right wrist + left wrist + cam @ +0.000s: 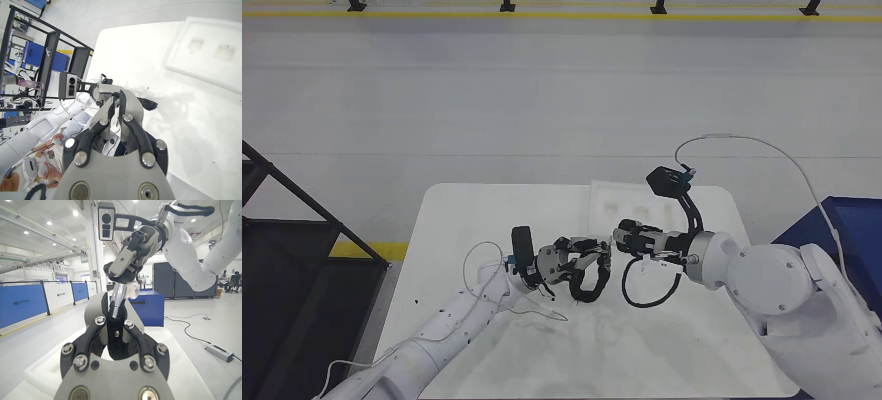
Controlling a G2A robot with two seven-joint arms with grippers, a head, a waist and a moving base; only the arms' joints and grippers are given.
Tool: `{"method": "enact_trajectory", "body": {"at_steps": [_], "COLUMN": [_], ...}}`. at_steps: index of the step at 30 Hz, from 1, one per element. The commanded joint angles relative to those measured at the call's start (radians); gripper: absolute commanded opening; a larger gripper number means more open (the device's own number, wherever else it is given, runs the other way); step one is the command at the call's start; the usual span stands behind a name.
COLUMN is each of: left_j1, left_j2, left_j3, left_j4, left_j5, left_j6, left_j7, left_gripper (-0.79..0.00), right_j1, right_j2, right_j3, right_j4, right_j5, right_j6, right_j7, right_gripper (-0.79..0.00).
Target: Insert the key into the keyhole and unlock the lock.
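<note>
— Where is the lock now?

— My left gripper [115, 307] has it; its fingers are closed tight round the shiny lock [117, 296], up off the table [442, 230]; the black loop [588, 285] hangs under it.

— And the key?

— My right gripper [117, 98] is pinched nearly shut on something thin; I take that to be the key [116, 101]; a little ring [118, 126] dangles from it; that gripper sits right at the end of the lock.

— So is the key in?

— I can't tell; the black pads [125, 276] hide the keyhole; I think I'm at the pushing-in step, or close to done with it.

— What comes next?

— Hold the lock firm with the left one; push the key straight along the lock until it stops; then turn it gently; if it goes in crooked, I think it will jam or slip out of the fingers.
</note>
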Motion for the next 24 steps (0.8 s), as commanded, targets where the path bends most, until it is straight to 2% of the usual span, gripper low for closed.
{"method": "enact_trajectory", "body": {"at_steps": [1, 6, 13, 19, 24], "left_j1": [0.000, 0.000, -0.008, 0.000, 0.016], "left_j2": [0.000, 0.000, 0.011, 0.036, 0.072], "left_j3": [0.000, -0.004, -0.053, -0.108, -0.186], "left_j4": [0.001, 0.012, 0.041, 0.010, -0.040], "left_j5": [-0.001, -0.008, -0.029, -0.032, -0.038], "left_j6": [-0.001, -0.001, 0.007, -0.025, -0.082], "left_j7": [-0.001, -0.001, 0.007, -0.025, -0.082], "left_gripper": [-0.785, -0.785, -0.785, -0.785, -0.785], "right_j1": [0.000, 0.001, -0.006, -0.029, -0.040], "right_j2": [0.000, 0.000, 0.002, 0.013, 0.020], "right_j3": [0.002, 0.000, 0.012, 0.031, -0.002], "right_j4": [0.000, 0.007, 0.059, 0.060, 0.108], "right_j5": [0.004, 0.006, 0.000, -0.027, -0.090], "right_j6": [-0.003, -0.012, -0.026, -0.078, -0.151], "right_j7": [-0.001, 0.005, 0.007, 0.062, 0.126], "right_gripper": [-0.785, -0.785, -0.785, -0.785, -0.785]}}
